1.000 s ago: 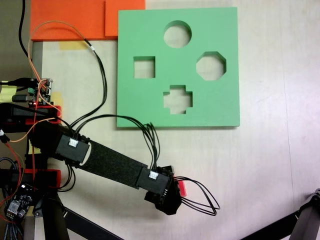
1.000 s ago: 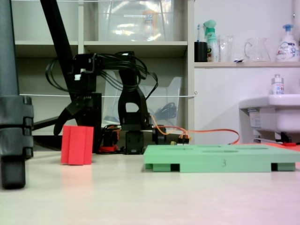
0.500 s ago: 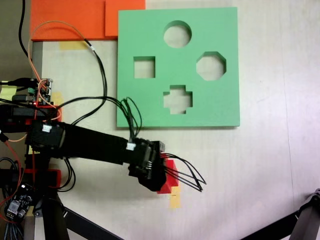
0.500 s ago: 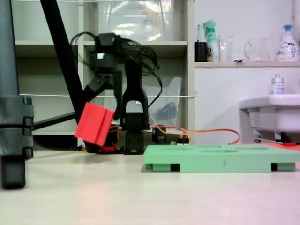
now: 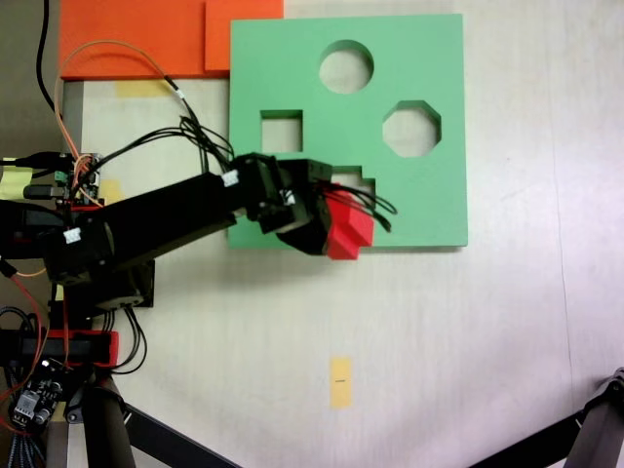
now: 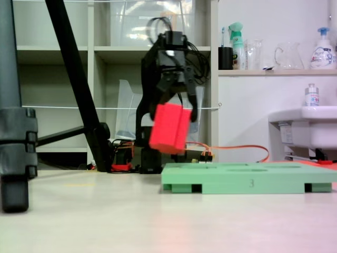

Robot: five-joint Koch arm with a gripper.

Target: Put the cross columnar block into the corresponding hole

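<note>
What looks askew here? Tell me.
The bright red foam cross block hangs tilted in the gripper, well above the green foam board, its lower end leaning off vertical. From above it partly covers the plus-shaped cutout. Nothing else looks odd.

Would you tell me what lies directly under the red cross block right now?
Seen from above, the red cross block, clamped in the gripper, hangs over the green board near its front edge, covering part of the plus-shaped cutout; the side fixed view shows air beneath it.

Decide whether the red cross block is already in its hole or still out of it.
Out. The cross block hangs tilted in the gripper, clear above the green board.
</note>
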